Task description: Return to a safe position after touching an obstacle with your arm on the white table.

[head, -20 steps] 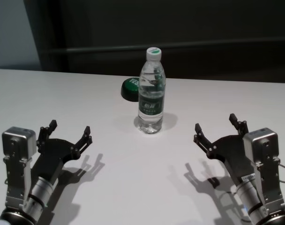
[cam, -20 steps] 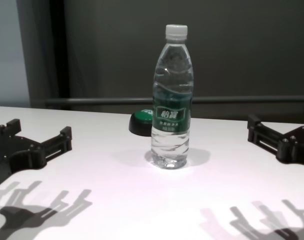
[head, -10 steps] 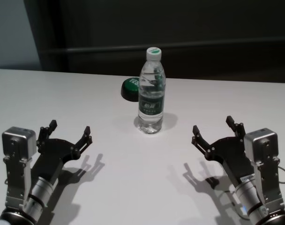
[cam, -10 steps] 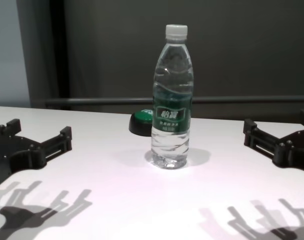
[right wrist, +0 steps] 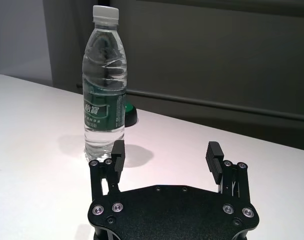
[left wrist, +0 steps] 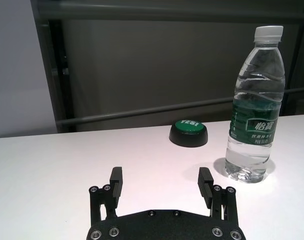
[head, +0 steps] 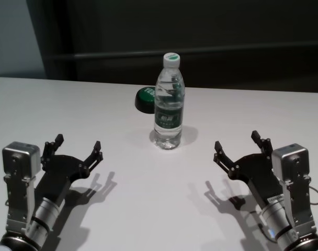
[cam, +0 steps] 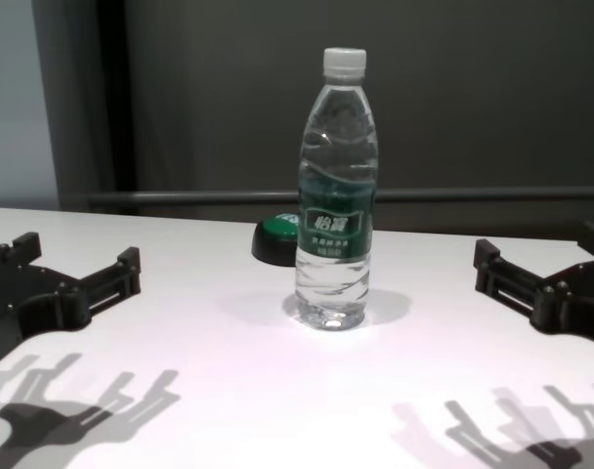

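The bottle (head: 168,102) stands upright at the centre of the head view, slightly above the middle, on the white table (head: 148,209). It is clear, with a white cap and a dark green label. Just behind it, toward the upper left, sits a low black button (head: 145,98) with a green top; from this view the 2 overlap, and the left wrist view shows them apart, the button (left wrist: 188,133) left of the bottle (left wrist: 254,107).

The left gripper (head: 78,148) is in the lower left of the head view, above the table, its 2 fingers spread wide with nothing between them. It is well apart from the bottle. In the chest view it (cam: 77,269) shows at the left edge.

The right gripper (head: 237,146) is in the lower right of the head view, fingers likewise spread wide and empty, pointing up and left toward the bottle but clear of it. In the chest view it (cam: 536,264) shows at the right edge, level with the lower part of the bottle (cam: 335,195). The right wrist view shows the bottle (right wrist: 104,85) beyond its left finger, not between the 2.

Both grippers cast shadows on the table in the lower part of the frame.
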